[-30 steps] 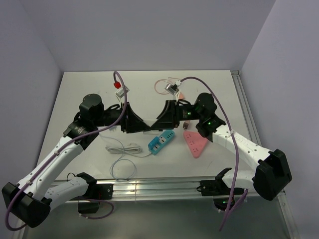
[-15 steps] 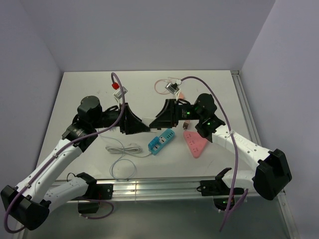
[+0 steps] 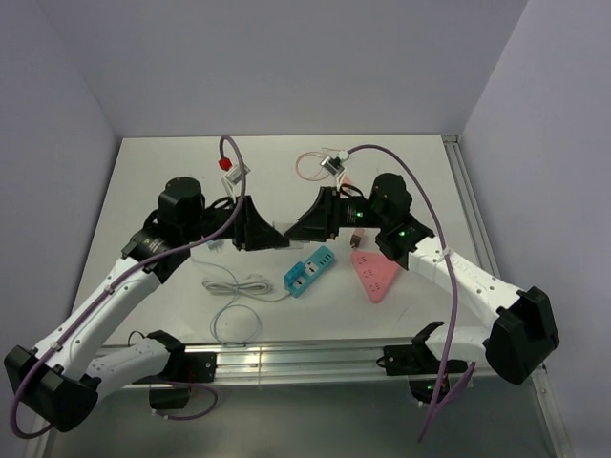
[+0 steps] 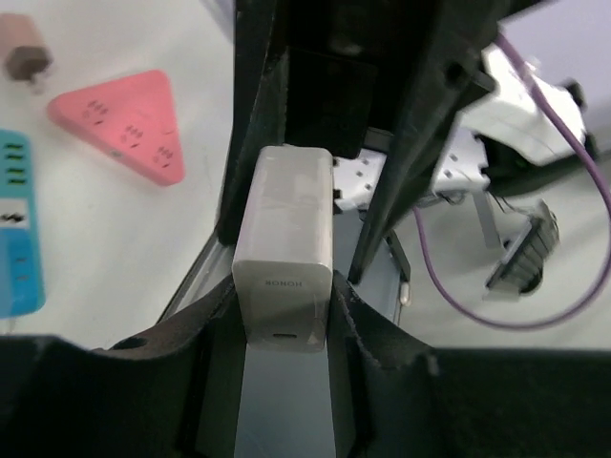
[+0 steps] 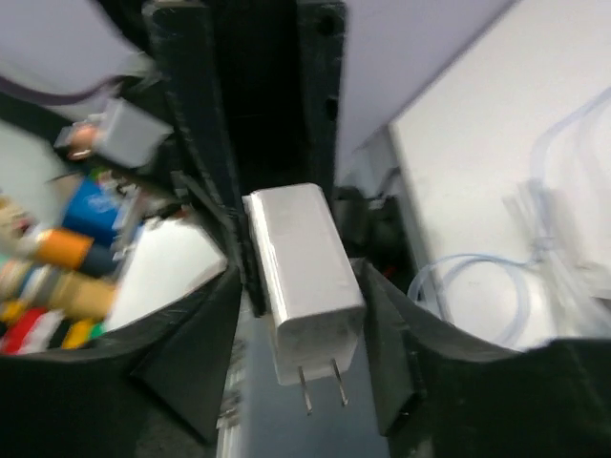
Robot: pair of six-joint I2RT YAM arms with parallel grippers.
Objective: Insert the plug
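Now L pincer (image 4: 284,320) clamps white plug (image 4: 284,239); R pincer (image 5: 301,301) slack.

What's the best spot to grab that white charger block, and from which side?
Grip the white charger by the flat opposite sides of its boxy body, coming in from the port end, away from the prongs. Those sides look parallel, so fingers should sit squarely on them, and the prongs stay free for plugging in. The left gripper sits that way.

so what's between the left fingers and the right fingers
A white charger, in mid-air between the left fingers and the right fingers; both wrist views show it close up.
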